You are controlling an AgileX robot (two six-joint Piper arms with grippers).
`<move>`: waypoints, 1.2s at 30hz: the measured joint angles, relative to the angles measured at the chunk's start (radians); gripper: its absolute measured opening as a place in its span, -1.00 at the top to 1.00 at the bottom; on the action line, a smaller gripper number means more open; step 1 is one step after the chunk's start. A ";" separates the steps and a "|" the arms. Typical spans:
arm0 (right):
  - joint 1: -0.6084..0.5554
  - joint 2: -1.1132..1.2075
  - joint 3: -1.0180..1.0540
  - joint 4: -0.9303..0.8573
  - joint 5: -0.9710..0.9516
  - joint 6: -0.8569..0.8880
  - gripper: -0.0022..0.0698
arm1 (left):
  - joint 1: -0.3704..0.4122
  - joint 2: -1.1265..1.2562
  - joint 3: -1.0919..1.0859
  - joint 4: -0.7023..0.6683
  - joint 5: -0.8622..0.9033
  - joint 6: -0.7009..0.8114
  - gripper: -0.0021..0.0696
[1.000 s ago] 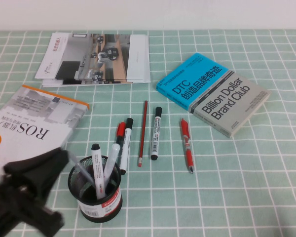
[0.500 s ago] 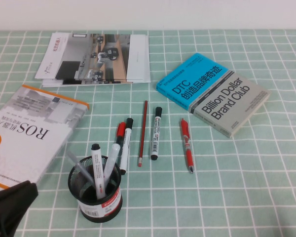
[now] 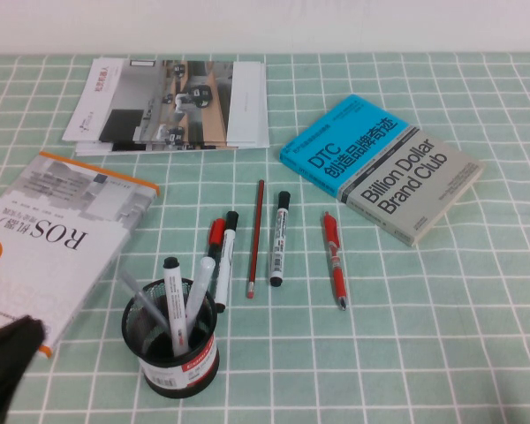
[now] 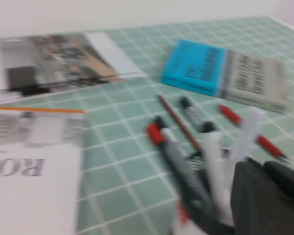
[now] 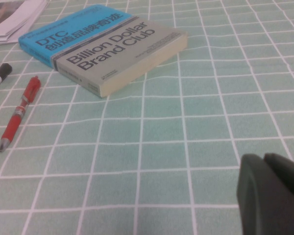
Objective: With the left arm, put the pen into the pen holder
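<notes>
The pen [image 3: 174,299], a white marker with a black cap, stands tilted in the pen holder [image 3: 178,362], a black mesh cup with a red-and-white base band at the front left. Another white pen and a clear one stand in the cup with it. The left arm shows only as a black shape in the front left corner, left of the holder and apart from it. In the left wrist view the left gripper [image 4: 262,171] is shut and empty, with the holder's pens [image 4: 220,166] blurred just beyond it. The right gripper [image 5: 265,160] is shut and empty above bare cloth.
Two white black-capped markers [image 3: 279,237], [image 3: 226,258], a red-capped pen [image 3: 215,237], a dark red pencil [image 3: 255,237] and a red click pen [image 3: 335,258] lie beyond the holder. A ROS book [image 3: 44,238] lies left, leaflets [image 3: 172,104] at the back, a blue-and-grey book [image 3: 380,166] right.
The left arm has drawn back from beside the holder to the front left corner and now shows only a small part. The pens and the holder have not moved.
</notes>
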 joint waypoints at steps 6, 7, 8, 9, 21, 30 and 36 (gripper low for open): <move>0.000 0.000 0.000 0.000 0.000 0.000 1.00 | 0.230 -0.119 0.108 -0.113 -0.041 0.095 0.95; 0.000 0.000 0.000 0.000 0.000 0.000 1.00 | 0.252 -0.148 0.123 -0.116 -0.042 0.101 0.95; 0.000 0.000 0.000 0.000 0.000 0.000 1.00 | 0.275 -0.172 0.138 -0.118 -0.045 0.107 0.95; 0.000 0.000 0.000 0.000 0.000 0.000 1.00 | 0.293 -0.208 0.159 -0.118 -0.047 0.112 0.95; 0.000 0.000 0.000 0.000 0.000 0.000 1.00 | 0.365 -0.364 0.271 -0.128 -0.005 0.121 0.95; 0.000 0.000 0.000 0.000 0.000 0.000 1.00 | 0.368 -0.364 0.275 -0.128 0.148 0.129 0.95; 0.000 0.000 0.000 0.000 0.000 0.000 1.00 | 0.372 -0.364 0.273 -0.128 0.165 0.130 0.95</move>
